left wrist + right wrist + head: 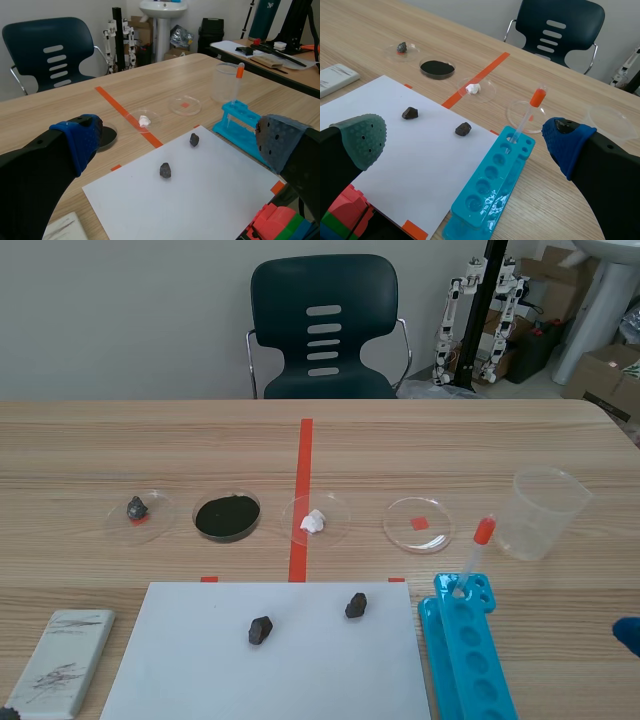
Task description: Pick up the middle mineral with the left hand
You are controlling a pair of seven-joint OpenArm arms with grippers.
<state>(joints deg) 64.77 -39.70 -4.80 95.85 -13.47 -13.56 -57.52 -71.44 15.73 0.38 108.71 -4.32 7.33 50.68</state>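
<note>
Two dark minerals lie apart on a white sheet. In a row of clear dishes behind it sit a third dark mineral at the far left and a white lump on the red tape line. My left gripper hangs open, above and short of the sheet. The nearer dark mineral and the farther one lie ahead of it, untouched. My right gripper is also open and holds nothing. Its blue pad shows at the scene's right edge.
A dish of black powder and an empty dish stand in the row. A blue tube rack holds an orange-capped dropper. A clear cup stands right, a scuffed white slab left, a chair behind.
</note>
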